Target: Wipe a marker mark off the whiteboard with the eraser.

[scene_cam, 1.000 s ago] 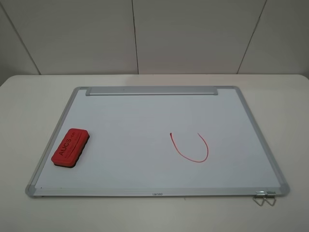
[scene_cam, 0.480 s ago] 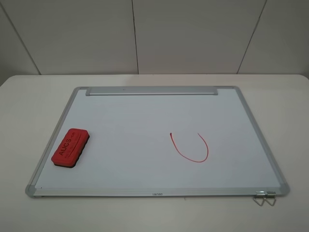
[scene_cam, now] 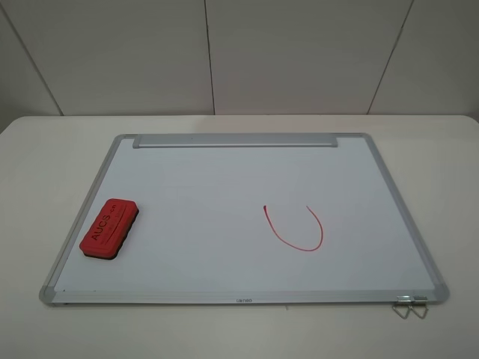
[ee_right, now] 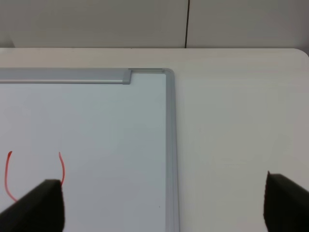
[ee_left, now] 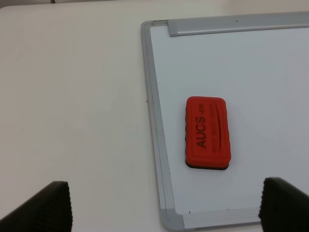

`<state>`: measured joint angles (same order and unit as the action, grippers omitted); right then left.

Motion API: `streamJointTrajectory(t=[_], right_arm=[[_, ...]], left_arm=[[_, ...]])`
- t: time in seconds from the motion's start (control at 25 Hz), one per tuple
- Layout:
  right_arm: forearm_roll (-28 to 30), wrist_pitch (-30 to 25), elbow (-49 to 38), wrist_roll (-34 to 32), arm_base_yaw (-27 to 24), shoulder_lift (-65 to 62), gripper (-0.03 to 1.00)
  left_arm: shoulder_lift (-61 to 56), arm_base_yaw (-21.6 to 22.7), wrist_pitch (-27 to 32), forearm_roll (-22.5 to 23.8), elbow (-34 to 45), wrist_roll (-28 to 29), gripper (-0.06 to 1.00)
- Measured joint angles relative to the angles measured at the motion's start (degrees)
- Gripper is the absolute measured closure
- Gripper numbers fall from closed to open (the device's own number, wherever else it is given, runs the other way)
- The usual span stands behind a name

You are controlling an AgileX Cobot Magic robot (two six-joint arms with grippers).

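The whiteboard lies flat on the table, its silver tray strip along the far edge. No T-shaped marker mark shows in any view; the only drawing is a red U-shaped curve right of the board's middle, partly seen in the right wrist view. The red eraser rests on the board near its left frame, lettering up. My left gripper hangs open above and short of the eraser. Over the board's far right corner my right gripper is open and empty. Neither gripper appears in the exterior high view.
The board sits on a pale table with a grey panelled wall behind. Two metal clips stick out at the board's near right corner. Bare tabletop lies left of the frame and right of it.
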<state>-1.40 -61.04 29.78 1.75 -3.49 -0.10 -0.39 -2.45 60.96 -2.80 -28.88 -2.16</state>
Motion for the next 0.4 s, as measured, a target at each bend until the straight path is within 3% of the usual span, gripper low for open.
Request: streamJointTrajectory(t=[0.4], right_arm=[[0.00, 0.00, 0.00, 0.00, 0.00, 0.00, 0.26]], left_arm=[[0.00, 0.00, 0.00, 0.00, 0.06, 0.00, 0.17]])
